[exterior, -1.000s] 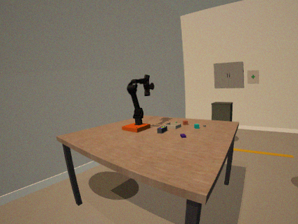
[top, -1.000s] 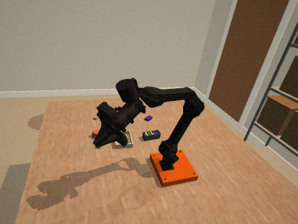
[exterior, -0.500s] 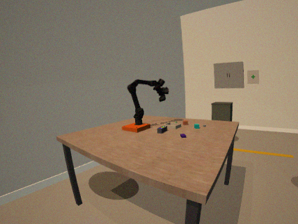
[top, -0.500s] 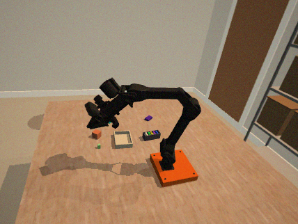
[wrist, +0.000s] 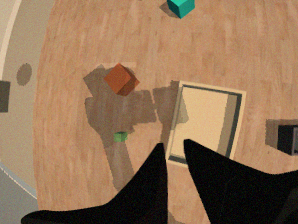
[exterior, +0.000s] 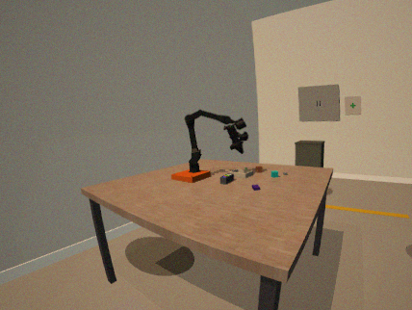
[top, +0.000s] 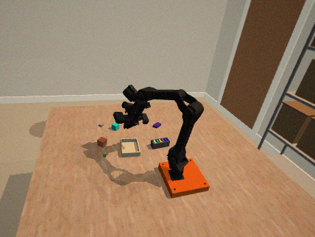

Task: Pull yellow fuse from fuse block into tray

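The dark fuse block (top: 160,143) (exterior: 226,179) stands on the table with a row of coloured fuses in its top. The yellow fuse (top: 160,140) sits among them. In the wrist view the fuse block (wrist: 288,137) shows only at the right edge. The shallow tray (top: 130,154) (wrist: 210,87) lies left of the block and holds nothing. My gripper (top: 129,125) (exterior: 239,147) (wrist: 173,147) hangs high above the table, over the tray's near-left edge. Its fingers stand close together with nothing between them.
A brown cube (top: 101,141) (wrist: 121,79), a small green cube (top: 104,154) (wrist: 120,136) and a teal cube (top: 115,126) (wrist: 181,6) lie left of and behind the tray. A purple block (top: 157,125) (exterior: 256,187) lies behind the fuse block. The arm's orange base (top: 184,178) stands at the front right.
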Controlling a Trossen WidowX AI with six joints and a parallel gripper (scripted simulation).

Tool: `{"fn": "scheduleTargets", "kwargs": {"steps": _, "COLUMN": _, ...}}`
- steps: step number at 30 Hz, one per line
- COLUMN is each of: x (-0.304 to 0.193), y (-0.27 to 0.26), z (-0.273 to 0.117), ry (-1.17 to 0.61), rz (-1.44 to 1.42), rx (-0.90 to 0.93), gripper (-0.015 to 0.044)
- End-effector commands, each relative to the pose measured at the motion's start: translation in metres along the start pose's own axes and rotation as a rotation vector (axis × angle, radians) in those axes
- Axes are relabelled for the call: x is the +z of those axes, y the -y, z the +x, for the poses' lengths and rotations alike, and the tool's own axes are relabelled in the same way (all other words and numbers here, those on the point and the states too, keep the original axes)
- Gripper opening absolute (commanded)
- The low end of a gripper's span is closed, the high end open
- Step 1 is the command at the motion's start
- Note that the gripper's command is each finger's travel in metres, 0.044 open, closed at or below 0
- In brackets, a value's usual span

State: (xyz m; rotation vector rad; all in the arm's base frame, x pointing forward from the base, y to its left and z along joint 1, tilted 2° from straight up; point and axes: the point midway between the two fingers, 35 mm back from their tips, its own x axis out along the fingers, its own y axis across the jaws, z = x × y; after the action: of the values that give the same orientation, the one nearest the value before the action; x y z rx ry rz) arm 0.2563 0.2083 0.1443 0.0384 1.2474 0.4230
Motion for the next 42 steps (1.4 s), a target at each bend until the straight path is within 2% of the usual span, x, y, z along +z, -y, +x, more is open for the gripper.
{"fn": "scheduleTargets", "kwargs": {"steps": 1, "x": 0.001, "y": 0.074, "z": 0.008, "ry": -0.071, "rz": 0.025, "rx": -0.137, "gripper": 0.0066}}
{"fn": "scheduleTargets", "kwargs": {"steps": 8, "x": -0.029, "y": 0.186, "z": 0.005, "ry": -0.255, "rz": 0.083, "rx": -0.274, "gripper": 0.0066}}
{"fn": "scheduleTargets", "kwargs": {"steps": 11, "x": -0.044, "y": 0.215, "z": 0.003, "ry": -0.323, "rz": 0.105, "rx": -0.29, "gripper": 0.0066}}
{"fn": "scheduleTargets", "kwargs": {"steps": 42, "x": -0.051, "y": 0.221, "z": 0.023, "ry": -0.328, "rz": 0.106, "rx": -0.291, "gripper": 0.0066}}
